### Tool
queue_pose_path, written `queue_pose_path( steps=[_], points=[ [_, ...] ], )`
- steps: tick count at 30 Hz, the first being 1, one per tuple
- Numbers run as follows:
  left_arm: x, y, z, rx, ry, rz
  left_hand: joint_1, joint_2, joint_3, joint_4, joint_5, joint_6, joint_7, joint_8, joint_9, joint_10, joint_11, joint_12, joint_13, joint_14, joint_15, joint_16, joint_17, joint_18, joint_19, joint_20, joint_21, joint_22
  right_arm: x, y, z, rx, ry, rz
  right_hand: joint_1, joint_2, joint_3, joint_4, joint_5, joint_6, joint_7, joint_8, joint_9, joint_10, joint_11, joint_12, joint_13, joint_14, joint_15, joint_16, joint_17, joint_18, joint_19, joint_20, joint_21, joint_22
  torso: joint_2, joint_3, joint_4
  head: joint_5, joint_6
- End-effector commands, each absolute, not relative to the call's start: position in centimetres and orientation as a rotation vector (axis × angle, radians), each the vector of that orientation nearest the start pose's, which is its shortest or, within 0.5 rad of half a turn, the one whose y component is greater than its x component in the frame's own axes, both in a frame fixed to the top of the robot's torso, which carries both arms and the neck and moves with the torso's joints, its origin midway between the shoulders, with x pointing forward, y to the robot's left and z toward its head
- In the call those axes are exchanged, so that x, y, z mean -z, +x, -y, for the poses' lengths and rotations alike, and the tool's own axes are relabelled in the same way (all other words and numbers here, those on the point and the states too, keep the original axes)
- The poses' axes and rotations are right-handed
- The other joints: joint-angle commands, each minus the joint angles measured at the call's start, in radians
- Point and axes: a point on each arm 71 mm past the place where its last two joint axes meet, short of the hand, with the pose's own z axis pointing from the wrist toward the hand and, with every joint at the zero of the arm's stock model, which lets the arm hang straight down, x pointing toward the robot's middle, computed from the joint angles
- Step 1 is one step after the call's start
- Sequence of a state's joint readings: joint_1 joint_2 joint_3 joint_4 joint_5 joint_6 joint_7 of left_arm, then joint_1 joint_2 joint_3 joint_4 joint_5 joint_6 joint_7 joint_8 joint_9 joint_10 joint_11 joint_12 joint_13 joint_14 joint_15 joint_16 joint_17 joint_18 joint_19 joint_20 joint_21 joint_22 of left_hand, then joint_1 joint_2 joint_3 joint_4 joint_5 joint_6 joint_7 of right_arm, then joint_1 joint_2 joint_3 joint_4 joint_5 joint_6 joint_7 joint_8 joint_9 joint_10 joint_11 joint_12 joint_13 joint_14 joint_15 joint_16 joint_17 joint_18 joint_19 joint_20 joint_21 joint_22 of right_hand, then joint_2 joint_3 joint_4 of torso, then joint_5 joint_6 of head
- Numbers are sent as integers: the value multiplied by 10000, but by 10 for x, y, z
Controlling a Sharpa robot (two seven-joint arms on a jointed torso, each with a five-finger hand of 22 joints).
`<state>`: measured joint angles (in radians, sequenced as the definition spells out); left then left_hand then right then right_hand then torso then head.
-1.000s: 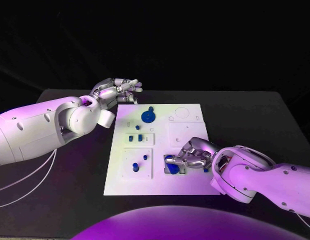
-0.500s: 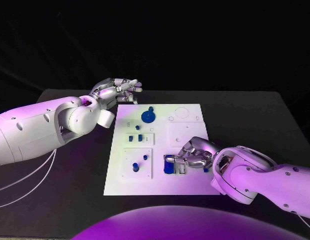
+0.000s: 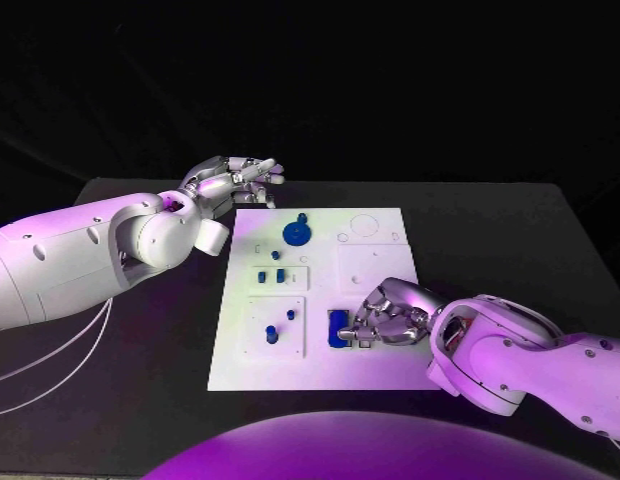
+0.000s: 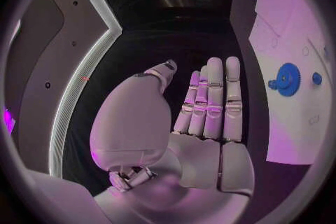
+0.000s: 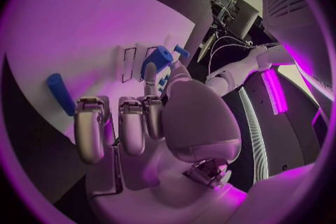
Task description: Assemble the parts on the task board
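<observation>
Left hand (image 3: pixel 234 178): hovers past the board's far left corner, above the black table (image 3: pixel 137 340). Wrist view shows fingers (image 4: pixel 212 99) straight and side by side, palm bare, holding nothing.
Board (image 3: pixel 382 372): white plate mid-table, between the two hands; its near right part lies under the right hand.
Gear (image 3: pixel 296 234): blue, round, on the board's far part, just beside the left hand, not touching it. Also in the left wrist view (image 4: pixel 286 78).
Small blue pieces (image 3: pixel 270 275): seated in the middle-left panel, well apart from both hands; two more (image 3: pixel 271 332) in the near-left panel.
Blue block (image 3: pixel 339 328): upright-ish piece right at the right hand's fingertips; contact cannot be told.
Right hand (image 3: pixel 390 315): low over the board's near right area, fingers (image 5: pixel 131 123) curled down. Wrist view shows a blue peg (image 5: pixel 158 59) at the thumb and fingertip, resting on the board, not pinched. Another blue bar (image 5: pixel 60 93) lies on the board beside the fingers, apart from them.
</observation>
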<state>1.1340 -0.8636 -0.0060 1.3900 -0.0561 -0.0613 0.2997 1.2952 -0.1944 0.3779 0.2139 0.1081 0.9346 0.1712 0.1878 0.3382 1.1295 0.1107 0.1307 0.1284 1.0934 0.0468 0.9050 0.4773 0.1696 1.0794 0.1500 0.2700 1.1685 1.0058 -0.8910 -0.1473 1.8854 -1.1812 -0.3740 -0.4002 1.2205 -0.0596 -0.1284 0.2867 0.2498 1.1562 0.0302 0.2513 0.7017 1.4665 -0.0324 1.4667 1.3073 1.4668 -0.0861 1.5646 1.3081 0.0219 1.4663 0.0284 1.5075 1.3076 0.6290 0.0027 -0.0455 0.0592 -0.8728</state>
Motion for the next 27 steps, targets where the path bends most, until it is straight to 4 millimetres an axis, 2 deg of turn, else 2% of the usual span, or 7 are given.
queue_pose_path(
  steps=[1,7,15,20,27],
  points=[
    [210,498,-245,15896,-11347,-15819,29,92,-53,-5,16,-85,-18,33,16,-83,21,24,8,-85,-5,-41,-4,92,55,14,-55,-8,276,345,139,-8150,1556,-21568,130,26,-79,-4,-73,75,-13,40,27,551,-59,77,1865,1040,-64,62,2627,-90,797,-67,76,2462,4,-1,9,-10,2],
    [211,498,-245,15897,-11349,-15830,29,92,-53,-5,16,-85,-18,33,16,-83,21,24,8,-85,-5,-41,-4,92,55,14,-55,-8,278,347,138,-7898,1423,-21685,175,74,-137,19,-91,173,-46,100,96,559,-85,84,1875,1040,-82,62,2627,-92,801,-82,87,2465,9,-4,24,-19,2],
    [211,498,-245,15905,-11349,-15841,36,103,-62,1,16,-77,-20,41,19,-82,20,28,11,-85,-5,-40,-4,92,60,14,-63,-11,282,351,138,-7517,1273,-21776,542,232,-186,1,-102,221,-120,162,266,574,-151,98,1899,1040,-139,62,2627,-99,815,-134,120,2474,-1,-8,13,8,2],
    [211,498,-246,15909,-11352,-15843,36,110,-68,7,17,-72,-21,46,21,-82,20,30,12,-85,-5,-40,-3,92,62,14,-66,-12,282,352,142,-7349,1295,-21746,621,348,-201,22,-133,269,-146,202,341,608,-172,158,1950,1040,-156,62,2627,-106,828,-151,150,2483,-2,-4,9,33,2],
    [210,497,-246,15911,-11354,-15846,25,110,-85,21,22,-69,-20,50,23,-82,21,32,14,-86,-5,-39,-3,92,66,15,-72,-15,283,353,150,-7153,1262,-21883,640,363,-209,20,-135,278,-153,211,358,617,-178,176,1965,1040,-161,62,2627,-107,830,-155,154,2484,7,-5,21,51,2]
  ],
)
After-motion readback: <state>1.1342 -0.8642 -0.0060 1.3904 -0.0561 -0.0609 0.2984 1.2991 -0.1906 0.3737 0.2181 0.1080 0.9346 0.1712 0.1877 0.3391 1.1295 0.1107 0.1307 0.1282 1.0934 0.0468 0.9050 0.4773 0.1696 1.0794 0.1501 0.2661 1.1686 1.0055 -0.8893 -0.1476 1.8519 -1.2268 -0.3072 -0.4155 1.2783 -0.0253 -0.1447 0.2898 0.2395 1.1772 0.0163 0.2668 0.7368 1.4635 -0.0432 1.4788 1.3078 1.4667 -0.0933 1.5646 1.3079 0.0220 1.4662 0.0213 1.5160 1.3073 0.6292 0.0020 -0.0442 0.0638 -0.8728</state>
